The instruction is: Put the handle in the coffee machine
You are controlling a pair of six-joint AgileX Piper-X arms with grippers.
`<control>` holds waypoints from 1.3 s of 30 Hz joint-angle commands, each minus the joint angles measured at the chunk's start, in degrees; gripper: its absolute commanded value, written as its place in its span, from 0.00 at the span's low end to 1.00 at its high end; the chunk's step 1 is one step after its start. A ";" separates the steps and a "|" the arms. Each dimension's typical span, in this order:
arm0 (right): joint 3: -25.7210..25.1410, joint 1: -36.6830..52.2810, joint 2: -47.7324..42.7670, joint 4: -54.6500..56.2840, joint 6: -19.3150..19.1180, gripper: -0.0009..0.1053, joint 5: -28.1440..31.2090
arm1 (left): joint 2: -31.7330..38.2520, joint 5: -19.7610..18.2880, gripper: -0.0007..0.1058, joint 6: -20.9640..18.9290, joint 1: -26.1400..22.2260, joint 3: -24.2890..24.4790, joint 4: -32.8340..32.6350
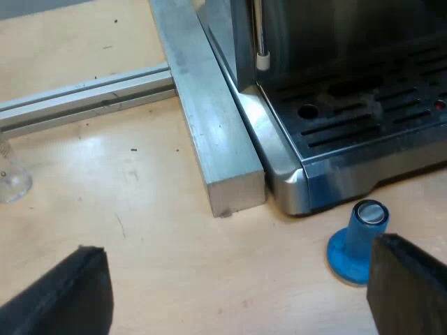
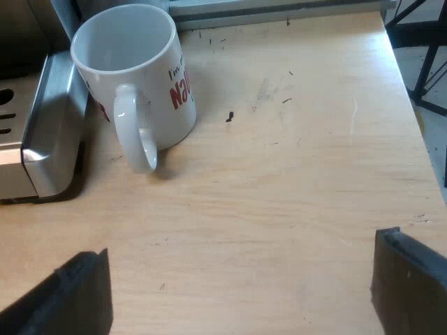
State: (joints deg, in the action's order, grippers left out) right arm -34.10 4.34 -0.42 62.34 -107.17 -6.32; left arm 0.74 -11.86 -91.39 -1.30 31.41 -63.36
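Observation:
The espresso machine (image 1: 335,77) stands on the wooden table, its slotted drip tray (image 1: 363,118) and steam wand tip (image 1: 262,61) showing. A blue tamper (image 1: 360,241) stands on the table just before the machine's corner, close to one finger of my left gripper (image 1: 237,293), which is open and holds nothing. My right gripper (image 2: 237,293) hovers open over bare wood, a short way from a white mug (image 2: 133,77) with red lettering that stands against the machine's corner (image 2: 49,132).
A metal bar (image 1: 209,118) runs along the machine's side, with a rail (image 1: 84,94) branching off it. A clear glass base (image 1: 12,183) sits on the wood by the rail. The table's edge (image 2: 412,91) and dark frame legs lie beyond the mug.

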 commanded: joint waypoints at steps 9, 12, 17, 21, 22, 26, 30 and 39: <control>-0.32 0.05 -2.49 0.50 -0.53 0.73 -0.41 | 7.99 0.47 0.72 -0.77 0.14 0.11 0.27; -0.32 0.05 -2.49 4.74 -0.53 0.73 0.02 | 7.99 0.47 0.72 -0.77 0.14 0.11 0.27; -0.32 0.05 -2.49 8.58 -1.10 0.73 0.83 | 7.99 0.47 0.72 -0.77 0.14 0.11 0.27; -0.32 0.05 -2.49 5.61 -1.08 0.73 3.08 | 7.99 0.47 0.72 -0.77 0.14 0.11 0.50; -0.32 0.05 -2.49 4.66 -1.08 0.73 3.19 | 7.99 0.47 0.72 -0.77 0.14 0.11 0.50; -0.20 0.05 -2.49 2.92 -1.08 0.73 3.17 | 7.99 0.47 0.72 -0.77 0.14 0.11 0.56; 1.62 0.05 -2.49 2.33 -1.08 0.73 3.17 | 7.99 0.47 0.72 -0.77 0.14 -0.03 0.66; 2.60 0.05 -2.49 -0.52 -0.63 0.73 3.64 | 7.99 0.47 0.72 -0.77 0.14 -0.03 0.66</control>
State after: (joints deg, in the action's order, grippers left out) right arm -31.25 4.34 -0.32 62.37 -107.36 -3.20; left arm 0.74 -11.86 -91.39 -1.30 31.41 -63.36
